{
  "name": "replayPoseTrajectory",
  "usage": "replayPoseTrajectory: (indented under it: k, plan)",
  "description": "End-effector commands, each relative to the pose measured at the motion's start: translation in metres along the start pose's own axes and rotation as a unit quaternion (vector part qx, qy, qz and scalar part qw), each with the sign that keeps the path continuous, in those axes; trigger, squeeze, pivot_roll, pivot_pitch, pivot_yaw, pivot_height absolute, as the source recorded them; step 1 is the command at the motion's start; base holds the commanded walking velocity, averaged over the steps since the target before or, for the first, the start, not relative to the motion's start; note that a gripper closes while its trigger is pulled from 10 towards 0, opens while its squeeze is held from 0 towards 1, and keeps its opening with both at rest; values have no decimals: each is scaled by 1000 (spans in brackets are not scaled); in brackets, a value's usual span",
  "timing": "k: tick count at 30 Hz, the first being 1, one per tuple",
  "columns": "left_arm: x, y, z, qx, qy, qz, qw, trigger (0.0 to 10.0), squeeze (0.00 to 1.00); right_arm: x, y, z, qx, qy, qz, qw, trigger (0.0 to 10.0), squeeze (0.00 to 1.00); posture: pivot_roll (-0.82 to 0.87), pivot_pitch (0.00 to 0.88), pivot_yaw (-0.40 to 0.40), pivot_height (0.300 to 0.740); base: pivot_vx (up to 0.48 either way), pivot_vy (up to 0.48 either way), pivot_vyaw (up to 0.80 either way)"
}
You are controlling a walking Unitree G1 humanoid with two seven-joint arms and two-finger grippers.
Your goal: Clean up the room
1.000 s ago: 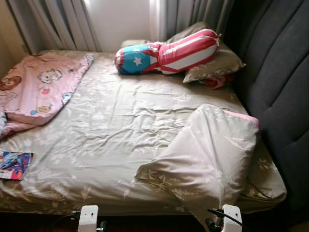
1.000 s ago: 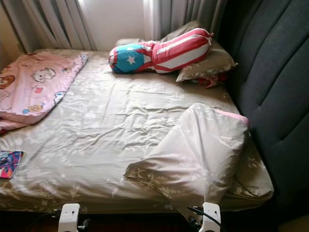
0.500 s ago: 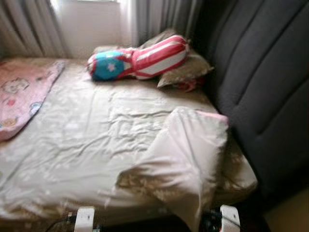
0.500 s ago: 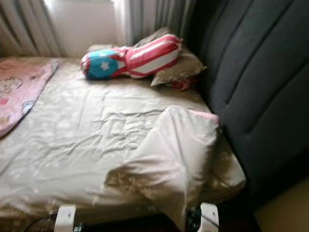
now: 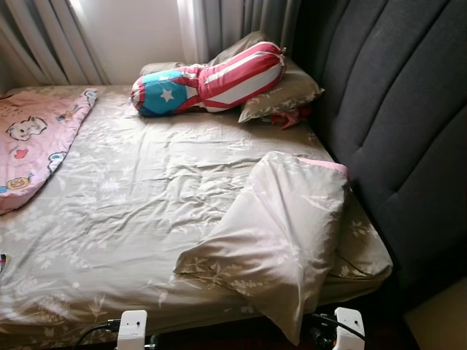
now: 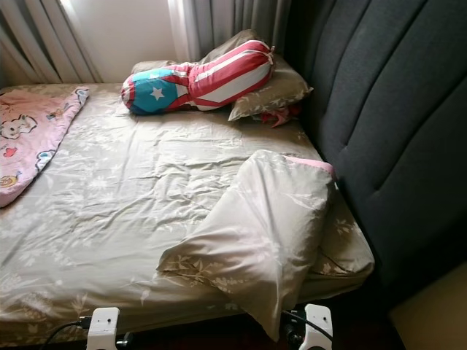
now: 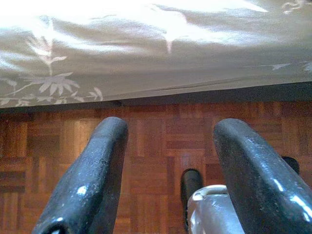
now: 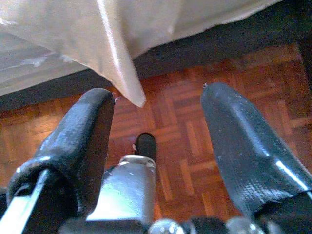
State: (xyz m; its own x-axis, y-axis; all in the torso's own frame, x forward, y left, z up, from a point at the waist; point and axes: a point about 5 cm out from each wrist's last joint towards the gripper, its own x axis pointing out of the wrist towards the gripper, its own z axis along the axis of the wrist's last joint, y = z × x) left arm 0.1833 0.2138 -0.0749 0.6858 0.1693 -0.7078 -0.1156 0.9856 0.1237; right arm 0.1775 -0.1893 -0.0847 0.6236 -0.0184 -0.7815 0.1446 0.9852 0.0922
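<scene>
Facing the bed (image 5: 131,211) from its long side. Main thing out of place: a loose pillow (image 5: 281,233) in a beige floral case, lying diagonally near the headboard side, pink lining showing at its far end, near corner drooping over the mattress edge. That hanging corner also shows in my right wrist view (image 8: 127,80), just above my right gripper (image 8: 163,129). At the far end a second beige pillow (image 5: 281,95) sits against the dark grey padded headboard (image 5: 394,131), with a red, white and blue bolster cushion (image 5: 208,79) with a white star lying across it and something small and red (image 5: 286,118) tucked under its edge. A pink cartoon-print blanket (image 5: 33,149) is bunched on the far left of the mattress. Sheet is beige with a pale leaf pattern, wrinkled in the middle. Grey curtains (image 5: 233,25) and a bright wall behind the bed. Both my arms hang low in front of the bed edge, idle. Left gripper (image 7: 168,161): fingers spread wide, holding nothing, pointing down at reddish wood parquet floor (image 7: 156,141) with the sheet's edge above. Right gripper: fingers also wide apart, nothing between them, same parquet below. A black cable (image 5: 91,332) runs near my left arm.
</scene>
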Motion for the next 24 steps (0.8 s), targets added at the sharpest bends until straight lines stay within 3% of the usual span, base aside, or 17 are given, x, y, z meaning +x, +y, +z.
replayPoseTrajectory:
  k: [1, 24]
  plan:
    - [0, -1, -2, -9, 8, -2, 1000, 10000, 0, -1, -3, -1, 2, 1, -6, 1000, 10000, 0, 68, 0, -31, 740, 244, 0, 0]
    - [-1, 0, -4, -9, 9, -5, 1000, 10000, 0, -1, -2, -2, 9, -5, -4, 1000, 10000, 0, 64, 0, -24, 740, 289, 0, 0]
